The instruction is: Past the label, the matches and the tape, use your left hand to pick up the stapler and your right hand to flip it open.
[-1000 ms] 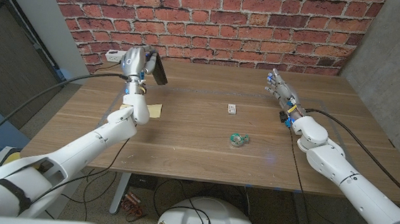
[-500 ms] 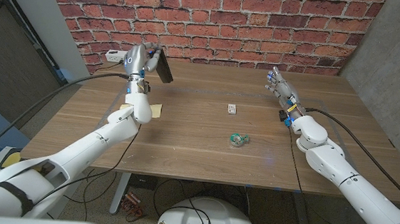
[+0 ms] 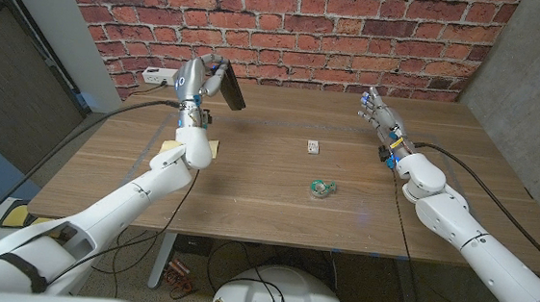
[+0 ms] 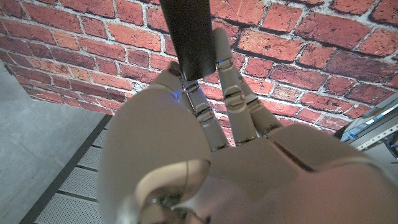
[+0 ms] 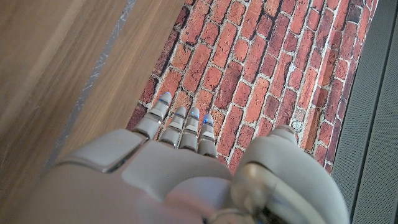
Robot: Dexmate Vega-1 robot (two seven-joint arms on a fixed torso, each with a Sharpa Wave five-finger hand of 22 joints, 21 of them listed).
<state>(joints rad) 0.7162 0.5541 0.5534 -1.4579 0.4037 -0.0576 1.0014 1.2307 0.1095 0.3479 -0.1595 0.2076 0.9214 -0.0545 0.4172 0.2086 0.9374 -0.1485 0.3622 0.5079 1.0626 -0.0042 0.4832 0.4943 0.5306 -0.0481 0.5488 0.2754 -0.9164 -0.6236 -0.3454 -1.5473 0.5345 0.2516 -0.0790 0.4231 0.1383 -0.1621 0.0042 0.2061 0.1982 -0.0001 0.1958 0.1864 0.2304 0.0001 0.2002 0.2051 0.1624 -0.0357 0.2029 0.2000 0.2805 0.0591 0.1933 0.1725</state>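
The table point(image 3: 248, 183) runs back to a brick wall point(image 3: 356, 42), and most of its wooden top lies bare around three small things. Taking the tape point(image 3: 322, 187) as the landmark, near the table's middle: the left hand point(image 3: 198, 80) is far to the tape's left and back, raised above the table's rear left corner, its fingers point(image 4: 227, 81) closed around the stapler point(image 3: 232, 88), a dark bar that hangs tilted down from the fingers, clear of the table. In the left wrist view the stapler point(image 4: 189, 37) shows between the fingers against the wall. The right hand point(image 3: 377, 113) is back and to the right of the tape, near the wall, fingers spread and holding nothing. A yellow label point(image 3: 203, 149) lies well left of the tape, partly under the left arm. The matches point(image 3: 314, 147) lie just behind the tape, apart from it.
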